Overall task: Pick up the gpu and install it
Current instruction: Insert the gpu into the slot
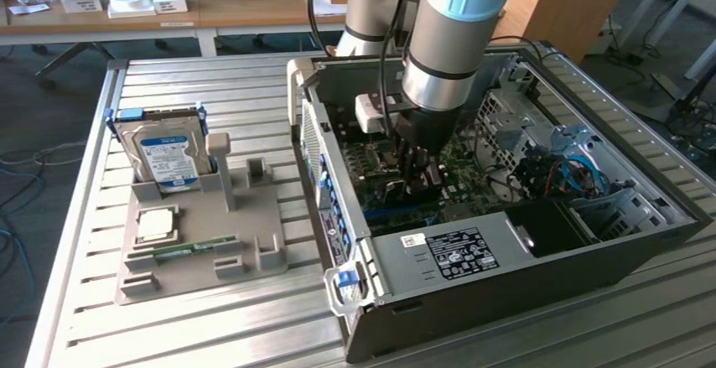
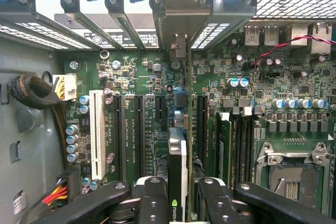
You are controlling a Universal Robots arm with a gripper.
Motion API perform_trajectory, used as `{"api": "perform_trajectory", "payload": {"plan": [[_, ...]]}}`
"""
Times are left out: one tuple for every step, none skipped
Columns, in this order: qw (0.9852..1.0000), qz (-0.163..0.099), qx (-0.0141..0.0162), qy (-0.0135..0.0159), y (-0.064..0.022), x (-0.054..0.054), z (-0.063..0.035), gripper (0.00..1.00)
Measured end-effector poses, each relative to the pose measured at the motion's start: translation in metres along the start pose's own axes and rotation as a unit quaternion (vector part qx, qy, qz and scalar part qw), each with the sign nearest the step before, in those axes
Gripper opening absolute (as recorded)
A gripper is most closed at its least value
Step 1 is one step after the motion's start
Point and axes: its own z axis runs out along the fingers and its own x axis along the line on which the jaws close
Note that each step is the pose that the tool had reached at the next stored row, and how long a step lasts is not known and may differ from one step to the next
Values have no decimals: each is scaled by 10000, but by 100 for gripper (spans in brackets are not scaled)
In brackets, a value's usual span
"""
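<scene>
The gpu [image 2: 177, 153] stands edge-on inside the open PC case [image 1: 504, 288], a thin card with a green logo on its edge. My gripper [image 2: 177, 195] is shut on it, one black finger [image 2: 152, 198] on each side. Its pale metal bracket [image 2: 181, 19] sits at the rear slot openings of the case. The card runs along the motherboard [image 2: 142, 72] between the black expansion slots [image 2: 139, 129]. Whether it is seated in a slot I cannot tell. In the exterior view the gripper [image 1: 420, 175] reaches down into the case over the board.
Beside the card are a white slot [image 2: 96, 132], RAM sticks [image 2: 223, 145] and the CPU socket [image 2: 294, 174]. To the exterior view's left, a grey holder [image 1: 201, 251] carries a hard drive [image 1: 168, 154], a CPU [image 1: 154, 224] and a RAM stick [image 1: 184, 251]. The power supply [image 1: 448, 255] sits along one side of the case, at the rear.
</scene>
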Motion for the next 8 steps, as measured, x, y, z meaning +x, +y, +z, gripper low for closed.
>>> {"api": "perform_trajectory", "payload": {"plan": [[10000, 0, 0, 0, 0, 0, 0, 27], [10000, 0, 0, 0, 0, 0, 1, 27], [10000, 1, 1, -1, 3, 0, 2, 27], [10000, 1, 3, -1, 5, 0, 3, 27], [10000, 0, 3, -1, 6, 0, 3, 27], [10000, 0, 4, -1, 7, 0, 4, 27], [10000, -1, 4, -1, 7, 0, 4, 27], [10000, -1, 4, -1, 7, 0, 4, 27]]}}
